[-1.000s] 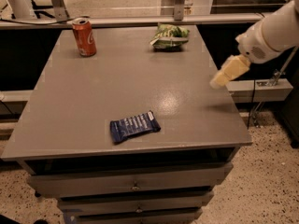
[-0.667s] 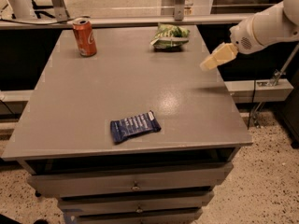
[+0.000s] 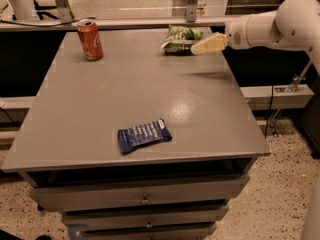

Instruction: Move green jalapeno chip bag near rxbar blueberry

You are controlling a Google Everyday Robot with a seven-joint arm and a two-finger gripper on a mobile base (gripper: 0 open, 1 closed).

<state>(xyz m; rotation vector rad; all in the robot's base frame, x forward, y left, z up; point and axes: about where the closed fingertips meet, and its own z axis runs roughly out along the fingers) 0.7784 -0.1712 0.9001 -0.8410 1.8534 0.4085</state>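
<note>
The green jalapeno chip bag [image 3: 180, 38] lies at the far right of the grey table top [image 3: 140, 89]. It is crinkled, light green with white print. The rxbar blueberry [image 3: 144, 135], a flat dark-blue wrapper with white lettering, lies near the table's front edge, a little left of the middle. My gripper [image 3: 206, 45] reaches in from the right on a white arm [image 3: 280, 23]. It hovers just right of the chip bag, with its tip at the bag's right edge.
A red soda can [image 3: 90, 39] stands upright at the far left of the table. Drawers [image 3: 145, 199] sit under the table top. A rail and metal posts [image 3: 190, 4] run behind the table. The floor is speckled.
My gripper has moved left and toward the back of the table, from beyond the right edge to just beside the chip bag. The bag, bar and can have not moved.
</note>
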